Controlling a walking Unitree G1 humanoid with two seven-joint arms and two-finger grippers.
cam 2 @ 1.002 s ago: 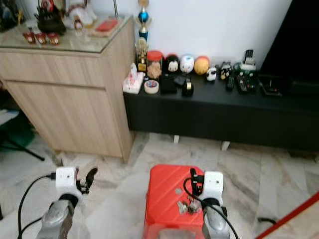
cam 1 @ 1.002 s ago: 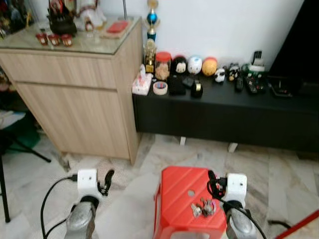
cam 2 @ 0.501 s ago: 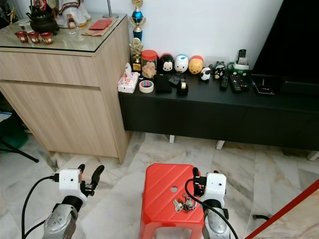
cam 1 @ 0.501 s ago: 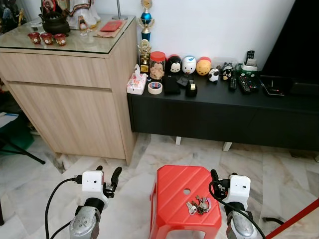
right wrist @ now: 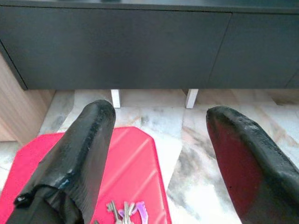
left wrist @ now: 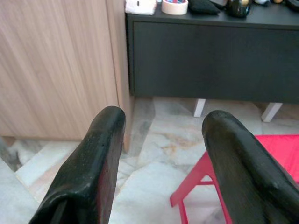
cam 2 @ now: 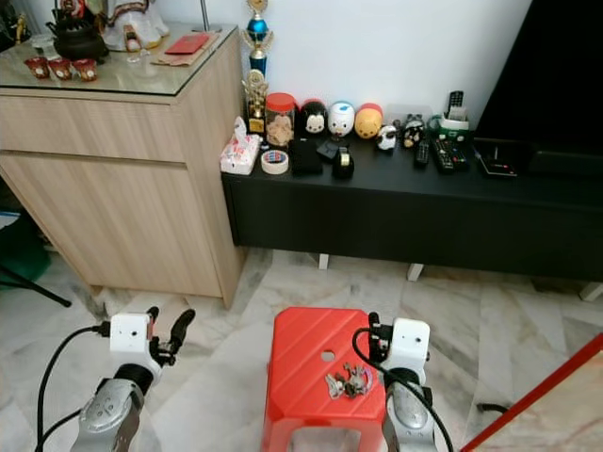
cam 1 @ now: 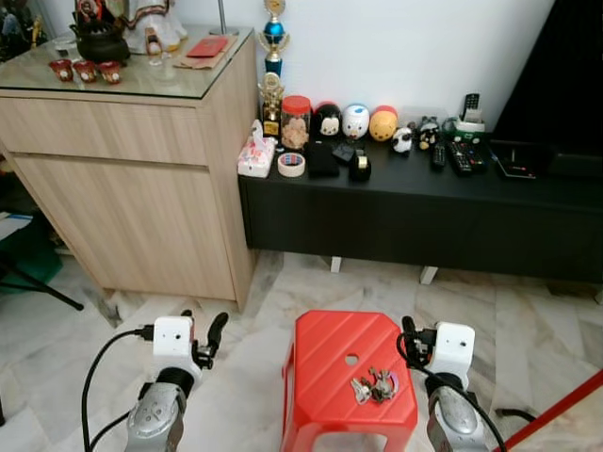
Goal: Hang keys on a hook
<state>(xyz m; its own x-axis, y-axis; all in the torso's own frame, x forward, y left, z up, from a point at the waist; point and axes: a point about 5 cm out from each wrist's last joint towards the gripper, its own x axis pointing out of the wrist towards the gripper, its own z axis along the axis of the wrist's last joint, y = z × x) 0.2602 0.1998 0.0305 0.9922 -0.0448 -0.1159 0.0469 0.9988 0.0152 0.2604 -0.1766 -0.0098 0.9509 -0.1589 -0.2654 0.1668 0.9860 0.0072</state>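
A small bunch of keys (cam 1: 373, 387) with a purple tag lies on top of a red plastic stool (cam 1: 330, 353), near its front right corner. My right gripper (cam 1: 419, 335) hovers open just right of the stool, higher than the keys and not touching them. In the right wrist view the keys (right wrist: 124, 211) lie below and between the two black fingers (right wrist: 86, 140). My left gripper (cam 1: 201, 326) stands open over the floor left of the stool, with nothing between its fingers (left wrist: 100, 140).
A light wooden cabinet (cam 1: 141, 188) with a glass top stands at the left. A low black bench (cam 1: 424, 212) runs along the white wall with toys, tape and remotes on it. A red bar (cam 1: 556, 414) crosses the lower right corner. Marble floor surrounds the stool.
The camera has shifted a little and the picture has sharpened. The keys lie in the same spot on the stool, and both grippers stay open at its sides.
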